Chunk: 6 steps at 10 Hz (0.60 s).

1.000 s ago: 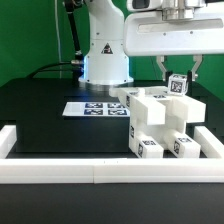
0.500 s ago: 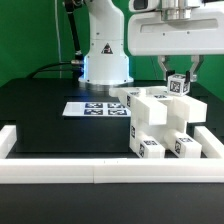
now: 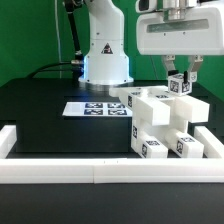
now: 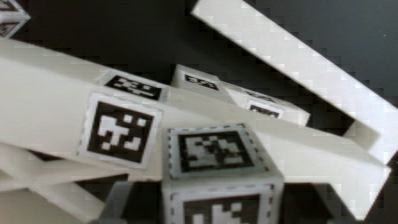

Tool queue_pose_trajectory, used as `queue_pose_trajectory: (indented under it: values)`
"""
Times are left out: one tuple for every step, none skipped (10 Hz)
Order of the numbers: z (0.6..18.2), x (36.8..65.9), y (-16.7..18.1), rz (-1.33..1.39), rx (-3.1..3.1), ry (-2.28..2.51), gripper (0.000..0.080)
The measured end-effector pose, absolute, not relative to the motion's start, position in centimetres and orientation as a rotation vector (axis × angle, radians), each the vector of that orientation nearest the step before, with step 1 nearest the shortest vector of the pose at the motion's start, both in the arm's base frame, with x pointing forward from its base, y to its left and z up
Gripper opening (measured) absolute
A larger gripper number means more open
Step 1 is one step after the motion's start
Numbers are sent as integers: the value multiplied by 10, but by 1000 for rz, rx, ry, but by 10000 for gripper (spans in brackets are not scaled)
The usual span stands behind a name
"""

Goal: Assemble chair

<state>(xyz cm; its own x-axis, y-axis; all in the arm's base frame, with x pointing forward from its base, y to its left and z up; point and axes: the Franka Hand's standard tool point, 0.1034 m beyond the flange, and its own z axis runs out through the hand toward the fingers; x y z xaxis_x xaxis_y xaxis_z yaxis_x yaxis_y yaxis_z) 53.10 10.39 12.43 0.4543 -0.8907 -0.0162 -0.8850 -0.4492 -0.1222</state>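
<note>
Table (image 3: 40, 120) with the part-built chair (image 3: 158, 125) standing near its front corner on the exterior view's right.
I see the white border rail (image 3: 70, 172) running along the front edge just ahead of the chair, and the marker board (image 3: 95, 108) lying flat toward the middle. Over the chair's top my gripper (image 3: 181, 78) is clenched on a small tagged cube (image 3: 180, 87); whether it touches the chair I cannot tell.
</note>
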Motion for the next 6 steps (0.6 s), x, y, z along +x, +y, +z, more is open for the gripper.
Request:
queue_pose_trajectory:
  values:
    - [124,531,104,-71,-2542,1642,285]
    - [124,531,105,-66,-2506,1694,285]
    - [124,531,106,-60,-2453,1766,285]
    - [124,531,106,-59,-2448,1773,285]
    - [124,530,106,-59,-2452,1767,344]
    - [124,530,106,-60,-2459,1758,482]
